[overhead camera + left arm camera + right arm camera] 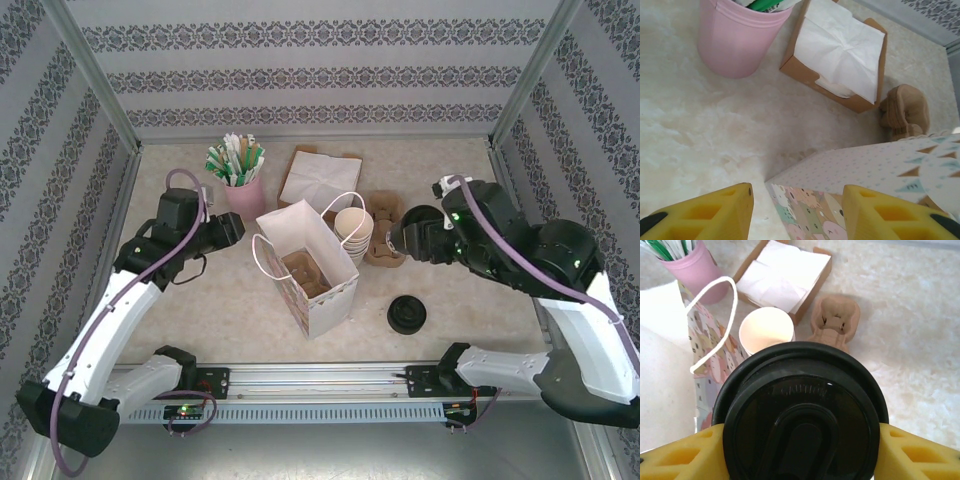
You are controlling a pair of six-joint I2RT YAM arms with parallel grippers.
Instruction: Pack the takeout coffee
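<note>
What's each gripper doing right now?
Left gripper: half open, at the paper bag's edge.
Right gripper: closed on the lidded coffee cup.

White arms [105, 330], black joints [180, 215], purple cables [185, 172], yellow claw fingers [705, 215].

One bag [335, 300], one pink cup [735, 45], one napkin box [810, 80] — one coffee [802, 415].

Yellow fingers [675, 452] clamp the coffee [802, 415], black lid facing the camera. Beyond it are a lidless cup [766, 331], bag [710, 347], napkin box [785, 277] and carrier [835, 320].
</note>
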